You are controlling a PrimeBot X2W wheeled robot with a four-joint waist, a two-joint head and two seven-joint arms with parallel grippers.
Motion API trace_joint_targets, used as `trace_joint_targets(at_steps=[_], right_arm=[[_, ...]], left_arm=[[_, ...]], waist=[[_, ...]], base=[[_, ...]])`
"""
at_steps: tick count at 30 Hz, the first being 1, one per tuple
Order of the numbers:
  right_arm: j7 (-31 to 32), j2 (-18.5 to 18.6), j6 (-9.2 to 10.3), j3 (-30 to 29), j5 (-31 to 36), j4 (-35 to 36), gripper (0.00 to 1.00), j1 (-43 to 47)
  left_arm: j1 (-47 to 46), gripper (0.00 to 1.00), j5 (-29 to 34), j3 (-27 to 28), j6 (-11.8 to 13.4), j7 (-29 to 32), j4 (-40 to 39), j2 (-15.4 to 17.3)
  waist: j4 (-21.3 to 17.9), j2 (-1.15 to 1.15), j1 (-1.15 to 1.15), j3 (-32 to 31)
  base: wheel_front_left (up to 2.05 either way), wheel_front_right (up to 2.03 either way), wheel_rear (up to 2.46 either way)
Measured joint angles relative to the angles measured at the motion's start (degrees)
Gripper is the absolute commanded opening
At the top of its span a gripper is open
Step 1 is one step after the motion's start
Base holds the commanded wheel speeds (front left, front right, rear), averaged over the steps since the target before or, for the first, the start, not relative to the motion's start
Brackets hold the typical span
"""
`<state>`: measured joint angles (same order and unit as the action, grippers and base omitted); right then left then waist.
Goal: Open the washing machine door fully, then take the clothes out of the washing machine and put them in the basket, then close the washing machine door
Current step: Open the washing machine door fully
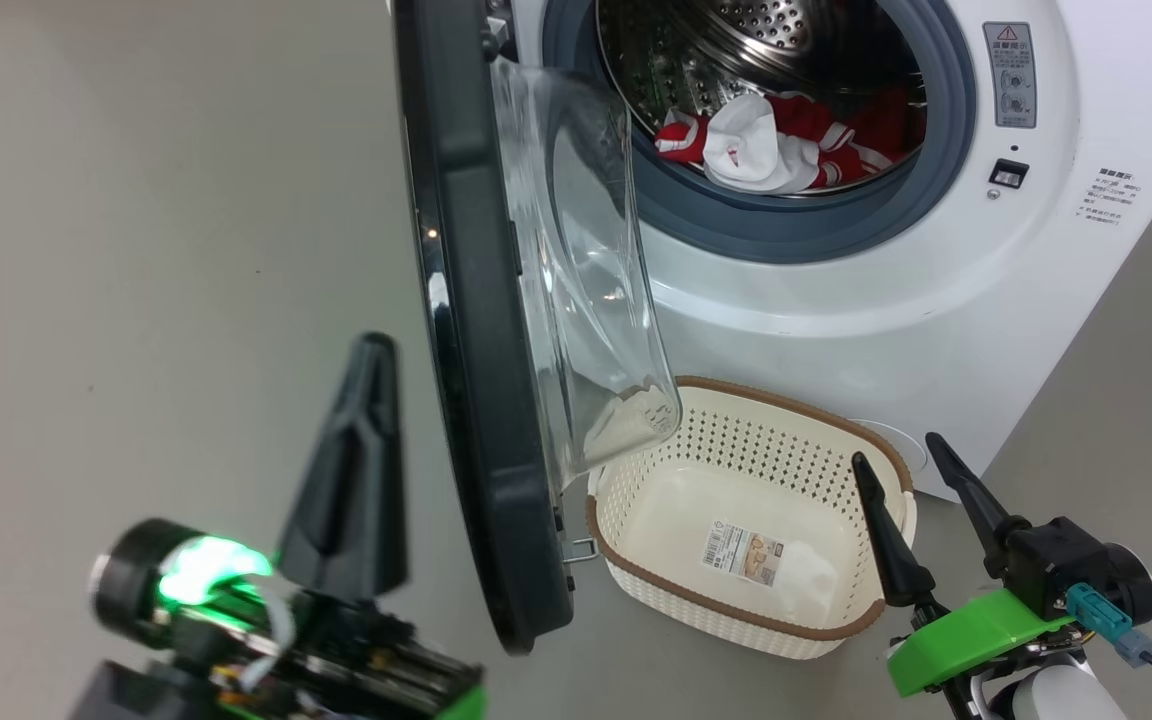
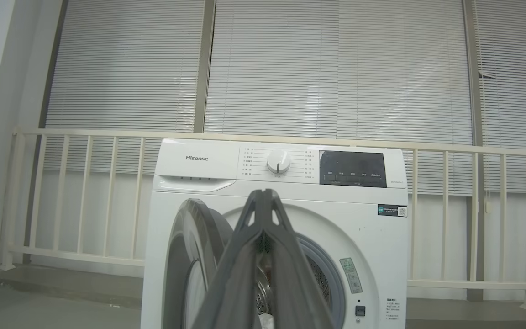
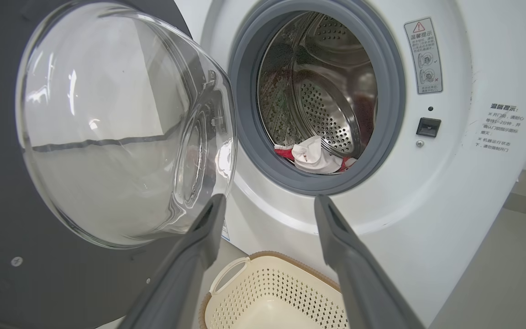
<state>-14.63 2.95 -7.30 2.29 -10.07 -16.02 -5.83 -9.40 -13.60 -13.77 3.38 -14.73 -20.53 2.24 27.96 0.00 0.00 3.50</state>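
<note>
Left gripper [image 1: 376,352]: raised at lower left, fingers upright and pressed together on nothing, just left of the washing machine door [image 1: 481,400] (open, seen edge-on). The clothes [image 1: 776,140] lie inside the washing machine [image 1: 836,320] drum. The basket [image 1: 766,440] stands on the floor below. Right gripper [image 1: 898,450]: beside the basket's right end, jaws spread wide, holding nothing.

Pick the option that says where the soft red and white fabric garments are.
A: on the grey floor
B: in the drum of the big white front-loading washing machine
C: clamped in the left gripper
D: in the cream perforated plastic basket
B: the soft red and white fabric garments lie low in the steel drum of the big white washing machine; the cream perforated plastic basket holds no fabric.
</note>
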Motion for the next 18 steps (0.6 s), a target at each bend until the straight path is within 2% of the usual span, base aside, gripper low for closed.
trace_joint_targets(at_steps=[5,10,18], right_arm=[[0.0,0.0,0.01,0.08,0.0,0.0,1.0,-0.01],[0.0,-0.01,0.01,0.12,0.0,-0.08,1.0,0.0],[0.0,-0.01,0.0,0.21,0.0,-0.12,1.0,0.0]], left_arm=[[0.4,0.0,-0.03,-7.09,-2.21,0.0,-1.15,0.07],[2.02,0.0,-1.74,-13.29,-4.68,1.97,2.08,0.34],[3.63,0.0,-6.33,-18.01,-5.43,8.25,12.1,0.55]], waist=[[-0.16,0.0,0.0,-0.06],[-0.31,0.0,0.0,-0.25],[-0.84,0.0,0.0,-0.38]], base=[[0.0,0.0,0.0],[0.0,0.0,0.0],[0.0,0.0,0.0]])
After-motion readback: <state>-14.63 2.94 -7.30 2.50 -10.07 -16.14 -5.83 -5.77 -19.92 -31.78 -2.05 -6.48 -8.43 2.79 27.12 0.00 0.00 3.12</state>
